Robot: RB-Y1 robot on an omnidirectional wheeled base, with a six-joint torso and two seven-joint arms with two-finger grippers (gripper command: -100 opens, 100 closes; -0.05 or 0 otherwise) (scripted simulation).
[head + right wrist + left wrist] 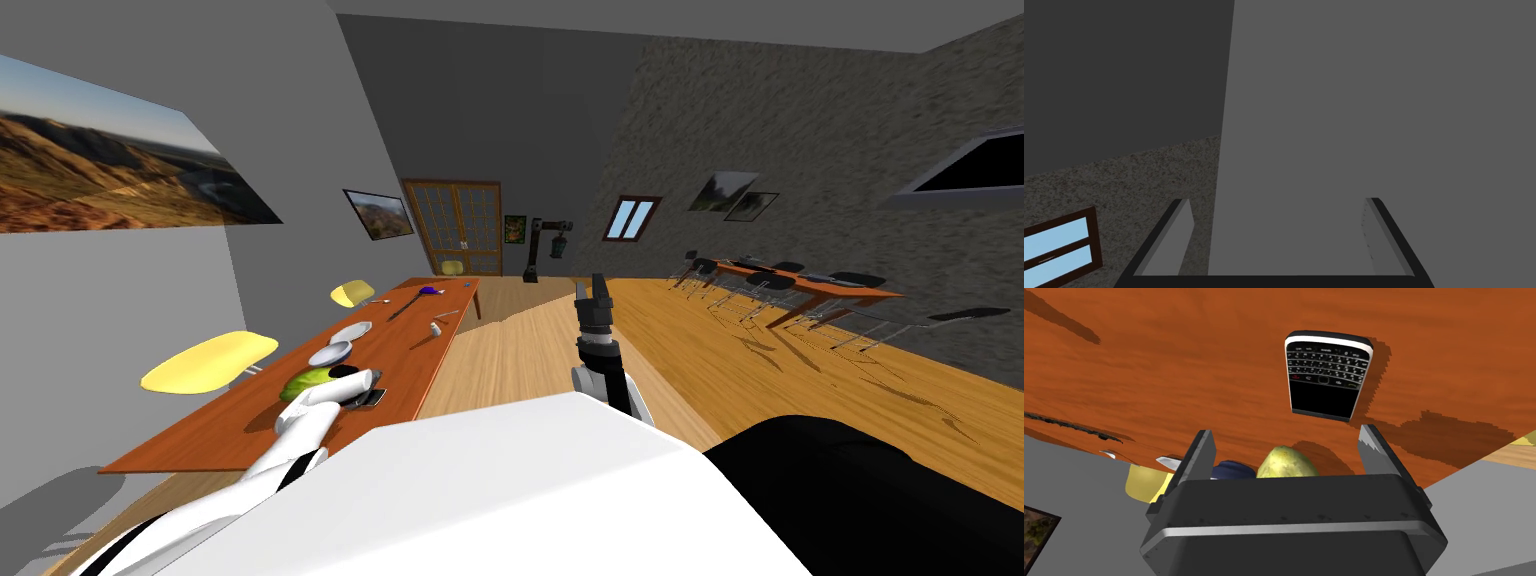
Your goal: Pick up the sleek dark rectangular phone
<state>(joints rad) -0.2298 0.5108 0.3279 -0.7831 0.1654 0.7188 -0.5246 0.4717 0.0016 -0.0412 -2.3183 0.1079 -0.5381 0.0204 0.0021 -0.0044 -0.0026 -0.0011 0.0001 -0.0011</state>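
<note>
A dark rectangular phone (pixel 1325 376) with a small keypad and a black screen lies flat on the reddish-brown wooden table (pixel 1174 363). My left gripper (pixel 1284 448) hovers open just short of it, fingers wide apart with nothing between them. In the head view the phone (pixel 372 397) sits near the table's front edge, right beside my left hand (pixel 352 385). My right gripper (pixel 592 290) is raised in front of my chest, over the floor and away from the table, and its fingers (pixel 1179 235) stand open.
A green rounded fruit (pixel 308 382) lies beside the phone on the table (pixel 420 350), with bowls (pixel 330 352), a plate (pixel 351 330) and small utensils farther along. Yellow chairs (pixel 210 360) line its far side. A second table with chairs (pixel 800 285) stands across the wooden floor.
</note>
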